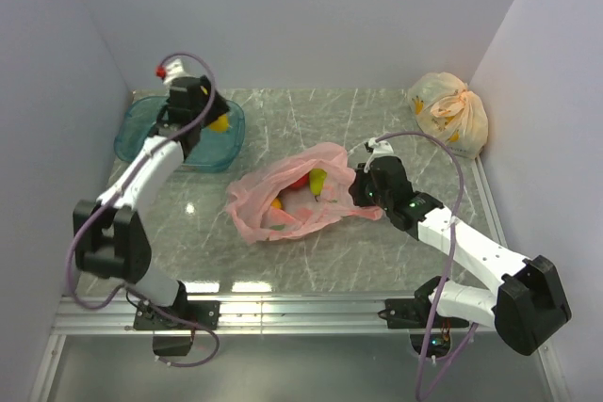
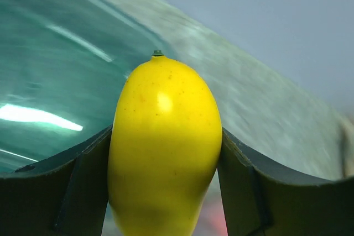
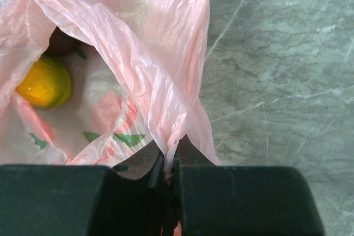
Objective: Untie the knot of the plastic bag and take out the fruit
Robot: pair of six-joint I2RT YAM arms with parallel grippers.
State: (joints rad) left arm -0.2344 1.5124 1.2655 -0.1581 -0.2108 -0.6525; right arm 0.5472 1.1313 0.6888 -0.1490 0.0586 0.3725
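Our left gripper (image 1: pixel 213 120) hangs over the teal tray (image 1: pixel 141 129) at the far left of the table (image 1: pixel 311 261). Its two fingers press on a yellow fruit (image 2: pixel 165 136) from both sides, and the left wrist view shows the fruit upright between the pads, with its small green tip on top. The fruit does not touch the tray floor.

The pink bag (image 1: pixel 259 200) lies in the middle of the table, close to the tray. Its mouth is open and faces up. Our right gripper (image 3: pixel 170 161) is at the right side of the bag. Its fingers are nearly together and pinch a fold of the pink plastic at the rim of the mouth.

Inside the bag we see from above a red apple (image 1: pixel 299 181) and, just beside it, a yellow-green pear (image 1: pixel 318 181). An orange fruit (image 3: pixel 45 84) lies lower in the bag, and a dark fruit (image 3: pixel 60 42) is half hidden under the plastic next to it.

A pale yellow bag (image 1: pixel 450 112) sits in the far right corner, away from both arms.
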